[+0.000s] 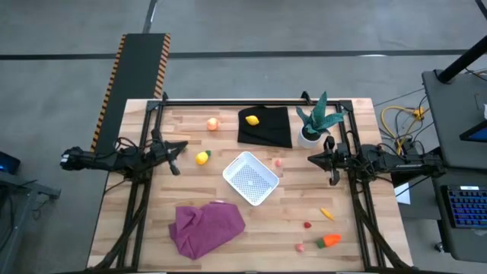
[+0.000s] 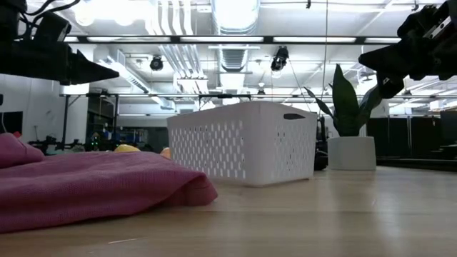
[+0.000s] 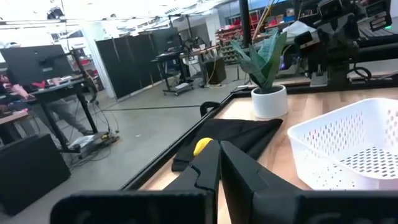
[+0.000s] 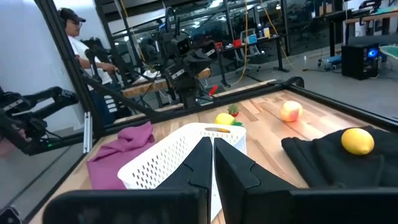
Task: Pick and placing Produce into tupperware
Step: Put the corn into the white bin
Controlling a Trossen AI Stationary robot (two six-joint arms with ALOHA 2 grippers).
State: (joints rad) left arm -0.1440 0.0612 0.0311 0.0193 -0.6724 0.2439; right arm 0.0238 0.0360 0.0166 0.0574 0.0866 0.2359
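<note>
Both grippers hang above the surface (image 1: 152, 228) with their fingers pressed together and nothing between them: the left gripper (image 1: 183, 144) at the left side, near a yellow fruit with a green tip (image 1: 202, 157), the right gripper (image 1: 310, 158) at the right side, just beside the potted plant (image 1: 313, 122).

One white container (image 1: 251, 178) sits near the middle of the surface, turned at an angle, with nothing inside it that can be seen. Two cloths lie on the wood: one black cloth (image 1: 266, 126) behind the container, one purple cloth (image 1: 205, 227) in front of it to the left.

Nine toy pieces can be counted, all outside the container. One lemon (image 1: 252, 119) rests on the black cloth. One peach-coloured ball (image 1: 212, 123) lies on the wood to its left. One small pink piece (image 1: 278, 161) sits just beside the container's right corner. Toward the front right lie one small yellow-orange piece (image 1: 326, 214), one tiny red piece (image 1: 307, 224), one carrot with a green top (image 1: 330, 240) and one small pink piece (image 1: 300, 246) next to the carrot.
</note>
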